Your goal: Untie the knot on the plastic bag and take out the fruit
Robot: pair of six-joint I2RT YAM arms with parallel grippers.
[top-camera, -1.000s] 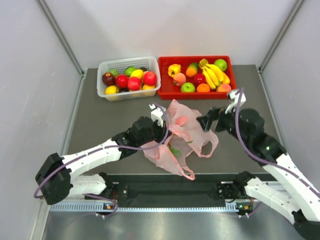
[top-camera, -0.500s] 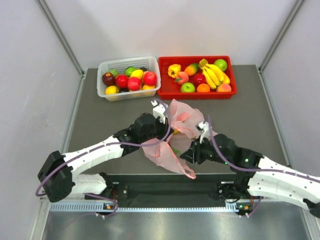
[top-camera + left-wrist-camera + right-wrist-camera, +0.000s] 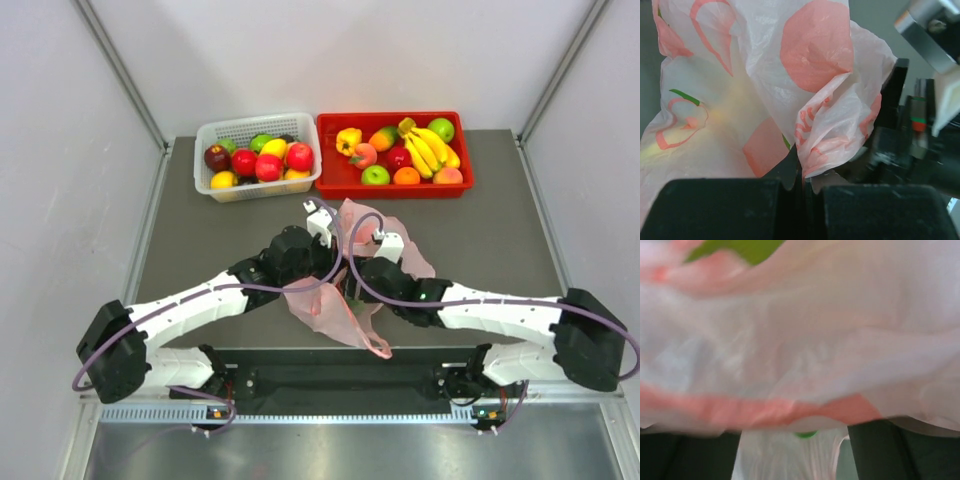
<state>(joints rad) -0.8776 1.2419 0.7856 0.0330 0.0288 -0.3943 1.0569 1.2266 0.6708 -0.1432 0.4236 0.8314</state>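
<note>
Draping the right claw (image 3: 358, 285), the plastic bag (image 3: 375, 235) fronts basket (image 3: 255, 118) and tray (image 3: 395, 190).

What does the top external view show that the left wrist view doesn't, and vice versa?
Only top external: the white basket, the red tray, and the length of the left arm and right arm. Only left wrist: the left jaws shut on a fold of the plastic bag. Both: that pink bag and part of the right arm.

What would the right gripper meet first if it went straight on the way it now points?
Most likely the plastic bag: its pink film fills the wrist view just beyond the right gripper, though depth is unclear.
</note>
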